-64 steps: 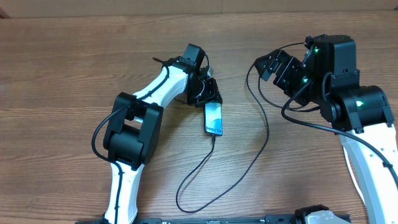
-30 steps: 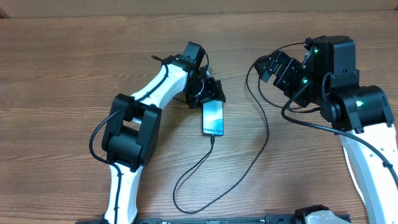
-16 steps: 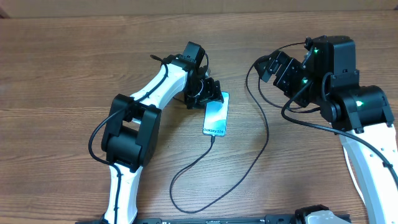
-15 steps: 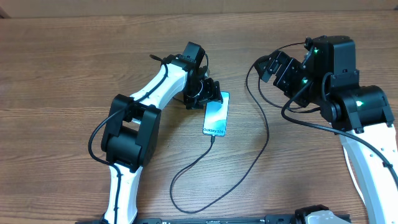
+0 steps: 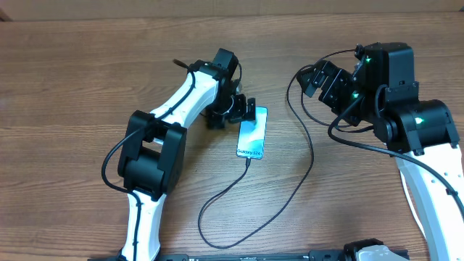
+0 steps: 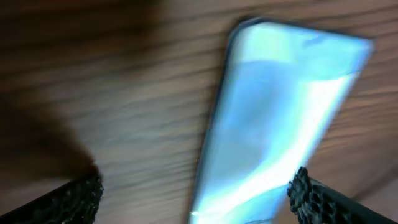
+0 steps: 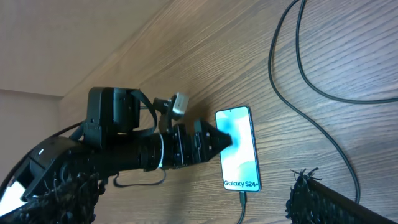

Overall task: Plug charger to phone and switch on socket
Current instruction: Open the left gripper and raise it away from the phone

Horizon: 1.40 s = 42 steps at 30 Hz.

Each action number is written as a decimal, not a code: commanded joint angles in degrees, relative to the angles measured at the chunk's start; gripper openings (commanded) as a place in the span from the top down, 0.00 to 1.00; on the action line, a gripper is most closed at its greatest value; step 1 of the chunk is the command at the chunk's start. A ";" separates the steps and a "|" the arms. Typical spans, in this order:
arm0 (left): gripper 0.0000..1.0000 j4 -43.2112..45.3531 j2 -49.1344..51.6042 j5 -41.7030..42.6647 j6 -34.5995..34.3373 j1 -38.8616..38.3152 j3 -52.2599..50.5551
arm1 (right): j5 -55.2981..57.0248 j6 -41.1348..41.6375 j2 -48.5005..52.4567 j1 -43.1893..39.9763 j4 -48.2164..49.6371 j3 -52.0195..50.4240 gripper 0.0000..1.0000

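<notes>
Phone (image 5: pixel 251 134) flat on worktop (image 5: pixel 72 87): slim, stiff, slick glass, probably fragile; pinch the long edges. Left tool (image 5: pixel 239 112) wide beside it, empty; right tool (image 5: pixel 315 78) wide, empty too.

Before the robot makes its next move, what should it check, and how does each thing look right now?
1. Tip of the charger in the phone: ok, it sits in the phone's lower end.
2. Is the phone flat on the table, screen lit: ok.
3. Is the left end effector open, not clamping the phone: ok.
4. Is the right end effector open and empty: ok.
5. Is the socket in view: not ok, no picture shows it.
6. Is the socket switched on: cannot tell.
</notes>
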 commanded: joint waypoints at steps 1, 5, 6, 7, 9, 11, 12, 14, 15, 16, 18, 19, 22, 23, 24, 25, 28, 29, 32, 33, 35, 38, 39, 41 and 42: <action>0.01 -5.79 -0.13 -15.13 3.08 -0.04 4.52 | 1.20 -0.46 0.13 -0.37 0.09 0.07 0.00; 0.01 -10.82 -3.80 -22.56 3.26 -0.04 8.07 | 1.60 -0.44 0.39 -0.37 0.07 0.07 0.00; 0.00 -12.04 -4.94 -24.02 3.26 -0.04 8.90 | 1.62 -0.46 0.48 -0.37 0.07 0.07 0.00; 0.01 -13.11 -6.21 -25.29 3.26 -0.04 9.64 | 1.62 -0.44 0.61 -0.37 0.07 0.07 0.00; 0.01 -14.78 -8.94 -27.15 3.30 -0.04 10.86 | 1.62 -0.46 0.90 -0.37 0.07 0.07 0.00; 0.00 -15.91 -12.07 -28.41 3.32 -0.04 11.78 | 1.62 -0.46 1.05 -0.37 0.07 0.07 0.00; 0.00 -16.28 -13.90 -28.55 3.56 -0.04 12.11 | 1.62 -0.46 1.09 -0.37 0.07 0.07 0.00; 0.00 -16.79 -18.10 -28.48 3.67 -0.07 12.41 | 1.62 -0.46 1.09 -0.37 0.07 0.07 0.00; 0.01 -17.05 -20.13 -28.37 3.65 -0.11 12.41 | 1.62 -0.46 1.09 -0.37 0.07 0.07 0.00; 0.01 -17.33 -22.29 -28.06 3.67 -0.13 12.41 | 1.60 -0.46 1.09 -0.37 0.04 0.07 0.00; 0.00 -18.01 -26.36 -27.80 3.67 -0.17 12.41 | 1.62 -0.46 1.09 -0.37 0.07 0.07 0.00; 0.01 -18.56 -28.37 -27.85 3.67 -0.17 12.41 | 1.62 -0.44 1.09 -0.37 0.07 0.09 0.00; 0.01 -20.28 -33.79 -27.85 3.65 -0.17 12.41 | 1.62 -0.46 1.09 -0.37 0.07 0.09 0.00; 0.00 -20.52 -35.34 -27.85 3.67 -0.15 12.41 | 1.60 -0.44 1.09 -0.37 0.07 0.07 0.00; 0.01 -20.55 -36.65 -27.85 3.67 -0.15 12.41 | 1.60 -0.44 1.09 -0.37 0.07 0.07 0.00; 0.01 -20.55 -37.83 -27.85 3.67 -0.15 12.41 | 1.60 -0.44 1.09 -0.37 0.09 0.09 0.00; 0.01 -20.55 -39.85 -27.85 3.67 -0.15 12.41 | 1.60 -0.44 1.09 -0.37 0.09 0.09 0.00; 0.01 -20.55 -40.19 -27.85 3.67 -0.15 12.41 | 1.60 -0.44 1.09 -0.37 0.07 0.07 0.00; 0.01 -20.50 -40.30 -27.85 3.67 -0.15 12.39 | 1.60 -0.44 1.09 -0.37 -0.42 0.09 0.00; 0.01 -20.50 -40.13 -27.85 3.67 -0.15 12.39 | 1.60 -0.44 1.09 -0.37 -0.42 0.07 0.00; 0.01 -20.52 -39.87 -27.85 3.65 -0.15 12.35 | 1.60 -0.44 1.09 -0.37 -0.37 0.09 0.00; 0.01 -20.15 -39.67 -27.85 3.65 -0.15 12.35 | 1.60 -0.44 1.09 -0.37 -0.37 0.07 0.00; 0.01 -20.24 -39.67 -27.85 3.67 -0.15 12.35 | 1.60 -0.44 1.09 -0.37 -0.35 0.07 0.00; 0.00 -20.26 -39.67 -27.85 3.67 -0.15 12.35 | 1.60 -0.44 1.09 -0.37 -0.39 0.09 0.00; 0.01 -20.26 -39.67 -27.85 3.65 -0.15 12.35 | 1.60 -0.44 1.09 -0.37 -0.57 0.07 0.00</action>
